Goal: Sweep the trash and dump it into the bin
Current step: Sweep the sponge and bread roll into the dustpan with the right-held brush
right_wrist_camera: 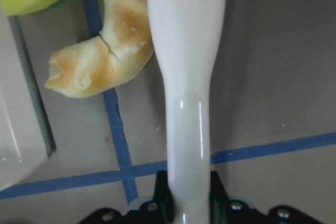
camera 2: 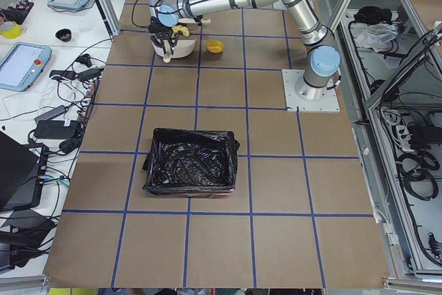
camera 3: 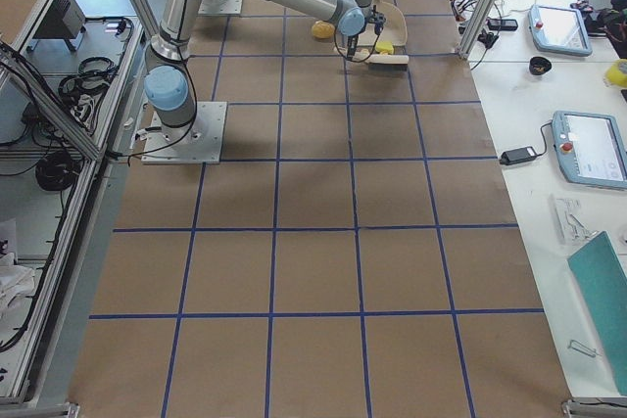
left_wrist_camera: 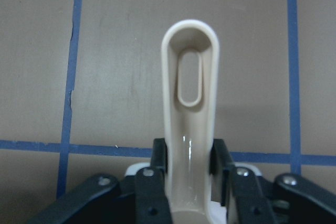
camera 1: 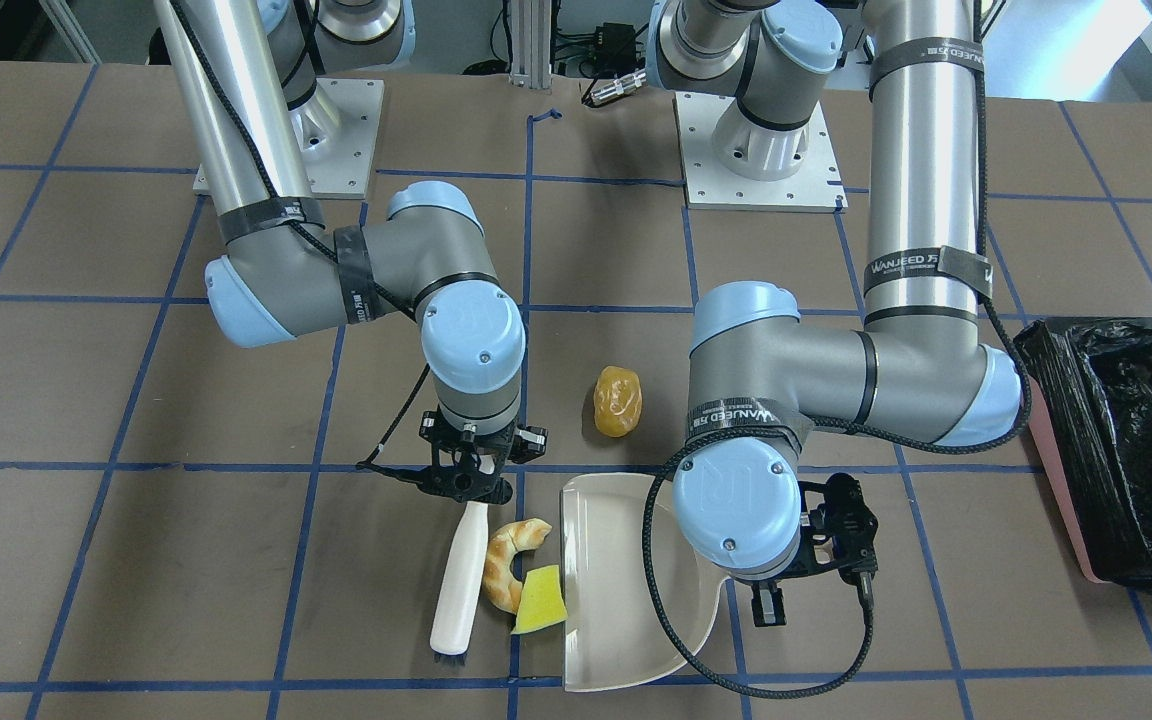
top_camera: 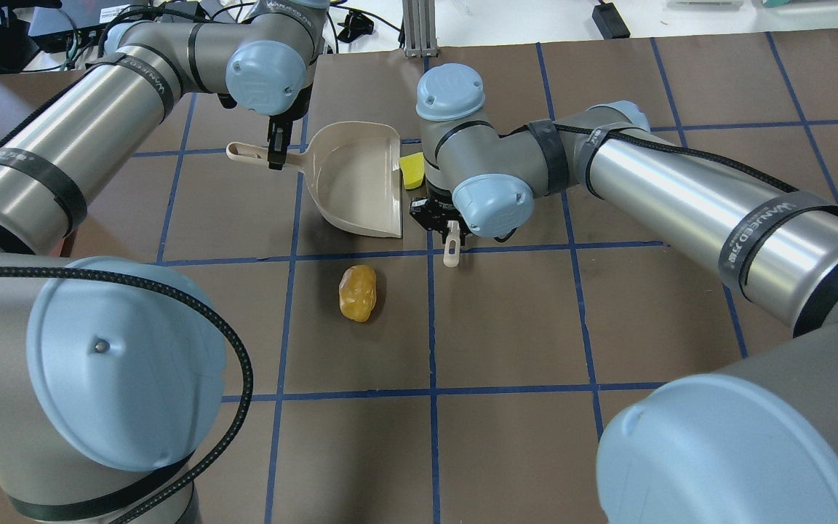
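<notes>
Trash lies in two spots on a brown table point(camera 1: 136, 400) gridded with blue tape. The tan croissant-like piece point(camera 1: 514, 560) and the yellow wedge point(camera 1: 539, 600) touch each other right at the open lip of the beige dustpan point(camera 1: 616, 560). The orange-yellow lump point(camera 1: 617, 401) sits alone on the bare surface, near the pan's corner on the side toward the robot's base. Both arms stand on white mounting plates point(camera 1: 756, 190) bolted to the tabletop. In the side views, white benches with tablets and cables run along the far edge, and aluminium framing stands behind the robot. The bin point(camera 1: 1064, 500), pink and lined with a crinkly black bag, stands at the robot's left end of the table, well apart from the dustpan, and nothing can be made out inside the bag. The left gripper point(left_wrist_camera: 189, 161) is clamped narrow around the dustpan's handle, a finger point(left_wrist_camera: 151, 182) pressed against each side of it, with the pan's handle end held up off the table. The right gripper point(right_wrist_camera: 186, 203) is closed tight on the handle of a white brush point(camera 1: 458, 590). That handle lies against the croissant, so the bread sits between brush and pan, and the brush's dark bristles point away from the robot.
</notes>
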### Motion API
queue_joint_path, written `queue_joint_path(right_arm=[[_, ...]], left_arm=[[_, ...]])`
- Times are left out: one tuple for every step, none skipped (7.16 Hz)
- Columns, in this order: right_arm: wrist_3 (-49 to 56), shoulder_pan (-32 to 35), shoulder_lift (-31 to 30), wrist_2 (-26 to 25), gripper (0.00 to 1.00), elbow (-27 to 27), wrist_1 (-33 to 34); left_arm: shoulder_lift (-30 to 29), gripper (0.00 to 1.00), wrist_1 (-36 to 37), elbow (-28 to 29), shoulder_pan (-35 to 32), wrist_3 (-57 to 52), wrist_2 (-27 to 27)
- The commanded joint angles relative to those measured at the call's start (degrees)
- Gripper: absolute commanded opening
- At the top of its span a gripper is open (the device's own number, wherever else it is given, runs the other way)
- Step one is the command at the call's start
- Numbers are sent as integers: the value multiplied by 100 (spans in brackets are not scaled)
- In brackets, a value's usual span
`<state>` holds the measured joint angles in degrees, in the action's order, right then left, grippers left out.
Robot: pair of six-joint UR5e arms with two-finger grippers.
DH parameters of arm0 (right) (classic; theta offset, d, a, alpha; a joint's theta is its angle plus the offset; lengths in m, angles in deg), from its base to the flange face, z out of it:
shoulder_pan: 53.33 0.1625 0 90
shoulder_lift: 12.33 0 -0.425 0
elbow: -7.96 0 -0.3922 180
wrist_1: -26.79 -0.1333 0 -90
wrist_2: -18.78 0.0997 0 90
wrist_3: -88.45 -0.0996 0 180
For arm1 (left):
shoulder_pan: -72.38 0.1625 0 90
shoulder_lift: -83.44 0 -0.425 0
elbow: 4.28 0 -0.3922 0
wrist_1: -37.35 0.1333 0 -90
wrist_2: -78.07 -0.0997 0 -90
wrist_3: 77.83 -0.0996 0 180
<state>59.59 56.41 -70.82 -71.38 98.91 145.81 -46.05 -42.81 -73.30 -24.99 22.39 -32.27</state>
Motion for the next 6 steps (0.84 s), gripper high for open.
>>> queue_joint_path(right_arm=[[-286, 205, 57, 217, 16, -138, 103], [-383, 284, 118, 419, 16, -235, 112], [-427, 398, 136, 430, 16, -297, 95], [-497, 451, 136, 430, 16, -306, 86], [-576, 530, 136, 473, 16, -315, 86], [-656, 583, 136, 570, 16, -402, 69]], left_arm=[[-15, 0, 79, -6, -53, 41, 144], [-59, 0, 106, -6, -71, 41, 171], [-77, 0, 176, -23, -97, 33, 223], [-85, 0, 298, -76, -97, -20, 250], [-77, 0, 500, -189, -97, -90, 372], [-42, 0, 597, -234, -97, -282, 547]])
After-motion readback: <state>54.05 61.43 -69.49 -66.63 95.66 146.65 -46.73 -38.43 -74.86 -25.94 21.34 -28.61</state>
